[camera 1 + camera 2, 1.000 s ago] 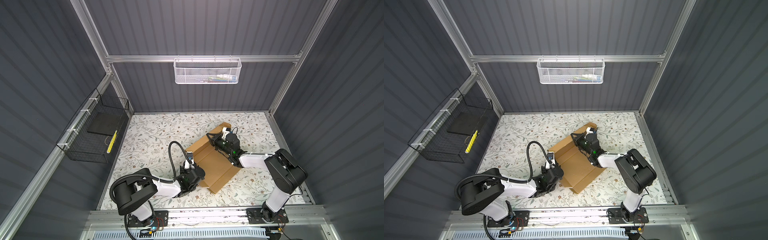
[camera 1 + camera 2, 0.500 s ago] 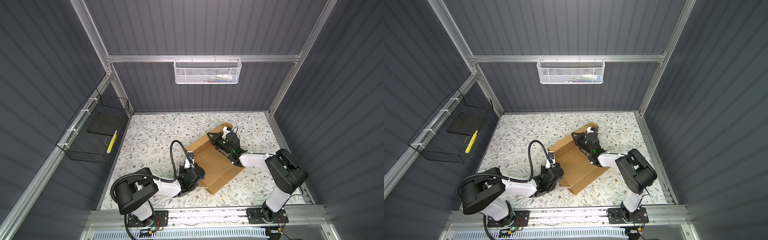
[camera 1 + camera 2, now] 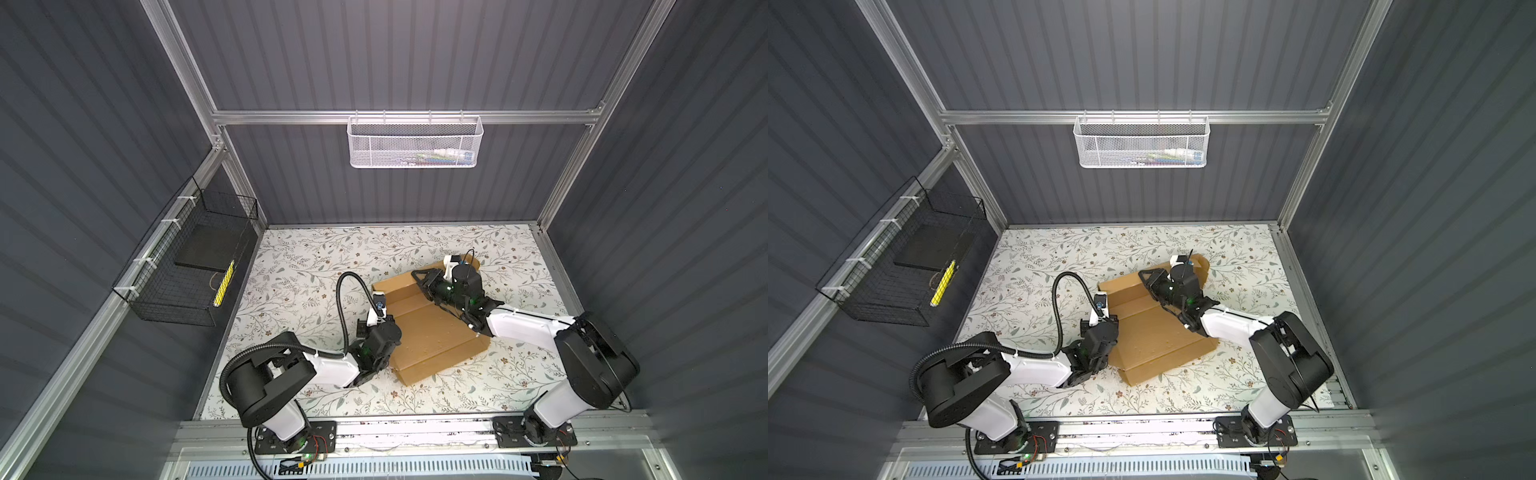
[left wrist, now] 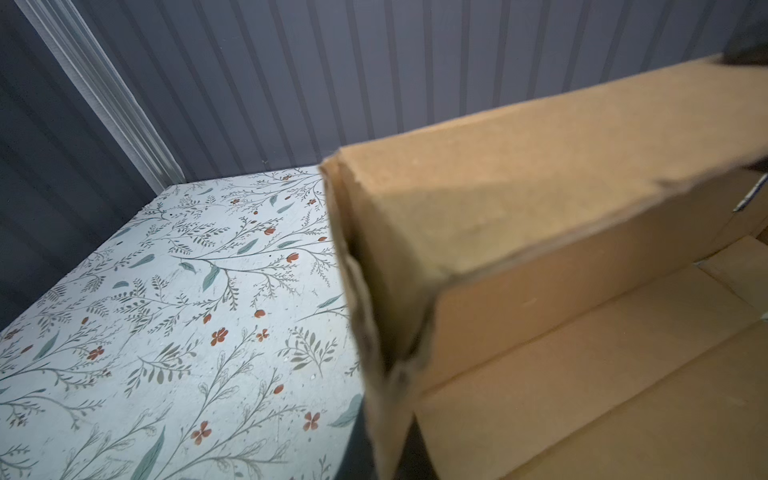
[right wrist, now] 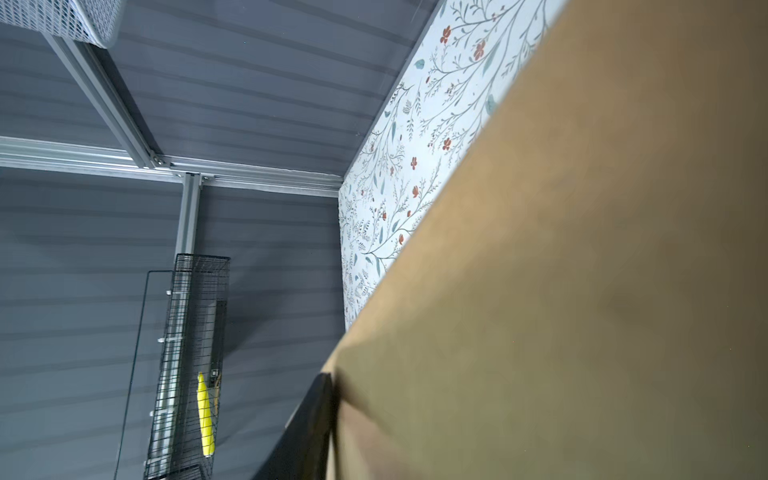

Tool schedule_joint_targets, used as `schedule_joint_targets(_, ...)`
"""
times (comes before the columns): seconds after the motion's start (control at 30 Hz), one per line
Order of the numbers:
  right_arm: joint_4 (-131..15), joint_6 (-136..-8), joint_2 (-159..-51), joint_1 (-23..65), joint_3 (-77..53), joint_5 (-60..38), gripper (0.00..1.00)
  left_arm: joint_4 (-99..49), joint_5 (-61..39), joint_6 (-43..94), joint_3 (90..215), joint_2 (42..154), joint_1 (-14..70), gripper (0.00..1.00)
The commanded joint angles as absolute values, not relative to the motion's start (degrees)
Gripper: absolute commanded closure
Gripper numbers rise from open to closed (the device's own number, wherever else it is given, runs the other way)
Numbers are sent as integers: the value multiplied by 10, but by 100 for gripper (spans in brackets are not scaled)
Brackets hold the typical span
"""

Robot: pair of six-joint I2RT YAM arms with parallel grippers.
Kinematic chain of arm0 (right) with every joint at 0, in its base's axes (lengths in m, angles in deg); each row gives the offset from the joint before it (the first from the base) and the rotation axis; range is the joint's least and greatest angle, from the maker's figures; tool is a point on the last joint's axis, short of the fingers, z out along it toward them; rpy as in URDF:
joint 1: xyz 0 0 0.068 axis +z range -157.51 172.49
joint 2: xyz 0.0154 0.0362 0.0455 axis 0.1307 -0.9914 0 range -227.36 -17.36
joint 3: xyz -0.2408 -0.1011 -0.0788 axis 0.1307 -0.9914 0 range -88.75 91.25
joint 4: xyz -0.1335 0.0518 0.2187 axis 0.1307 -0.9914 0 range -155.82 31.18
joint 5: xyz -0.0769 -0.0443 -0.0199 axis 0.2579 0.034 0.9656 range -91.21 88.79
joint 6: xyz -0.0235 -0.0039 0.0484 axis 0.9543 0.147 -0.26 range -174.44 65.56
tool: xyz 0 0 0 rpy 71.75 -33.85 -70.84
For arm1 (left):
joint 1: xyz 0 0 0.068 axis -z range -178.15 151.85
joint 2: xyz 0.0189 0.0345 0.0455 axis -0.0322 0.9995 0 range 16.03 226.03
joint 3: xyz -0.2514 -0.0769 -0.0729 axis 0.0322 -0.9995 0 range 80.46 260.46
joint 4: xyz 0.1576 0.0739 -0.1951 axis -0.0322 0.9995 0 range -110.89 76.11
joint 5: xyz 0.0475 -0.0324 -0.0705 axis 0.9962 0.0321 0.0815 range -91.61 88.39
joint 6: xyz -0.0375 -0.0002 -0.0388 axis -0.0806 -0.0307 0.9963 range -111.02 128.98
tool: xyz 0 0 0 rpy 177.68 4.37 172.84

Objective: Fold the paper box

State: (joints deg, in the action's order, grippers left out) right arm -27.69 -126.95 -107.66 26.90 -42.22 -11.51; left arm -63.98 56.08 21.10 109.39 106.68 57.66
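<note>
- The paper box (image 3: 432,332) (image 3: 1156,336) is a plain brown corrugated cardboard sheet, partly folded. It lies at an angle on the pale floral-patterned tabletop (image 3: 307,266), right of the middle and between the two arms.
- Straight creases cross its flat base. One long wall (image 4: 519,174) stands raised along its far-left side, and a rounded flap (image 3: 476,262) sticks up at the far corner.
- The left gripper (image 3: 390,328) (image 3: 1111,328) sits at the box's near-left edge with its jaws closed on the cardboard. In the left wrist view a dark finger (image 4: 353,449) shows close beside the raised wall's end edge.
- The right gripper (image 3: 419,276) (image 3: 1148,276) is near the middle of that raised wall, reaching across the box.
- In the right wrist view one black finger (image 5: 311,428) lies against the brown panel (image 5: 582,291); the other is hidden behind the cardboard. I cannot tell whether these jaws pinch the panel or stand loose around it.
- A white mesh basket (image 3: 415,141) hangs on the back rail.
- A black wire basket (image 3: 187,266) hangs on the left wall, with a yellow strip (image 3: 222,286) inside. Both are well apart from the box.
</note>
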Motion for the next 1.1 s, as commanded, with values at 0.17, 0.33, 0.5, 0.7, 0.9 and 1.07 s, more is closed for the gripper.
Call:
schedule_joint_targets(0.17,-381,-1198,-1035,271,-408,-103,54,-696,536,172,1088,1057,533,100)
schedule_joint_targets(0.33,-392,-1190,-1017,279,-428,-101,50,-710,523,164,1094,1069,511,100)
schedule_joint_targets(0.5,-401,-1179,-991,292,-456,-88,48,-723,498,152,1098,1077,494,100)
schedule_joint_targets(0.7,-443,-1138,-938,298,-470,-68,47,-754,437,130,1083,1080,471,100)
schedule_joint_targets(0.9,-511,-1066,-889,298,-443,-39,45,-770,340,118,1065,1077,441,100)
schedule_joint_targets(1.07,-552,-1007,-888,298,-390,-50,44,-768,254,99,1064,1074,422,100)
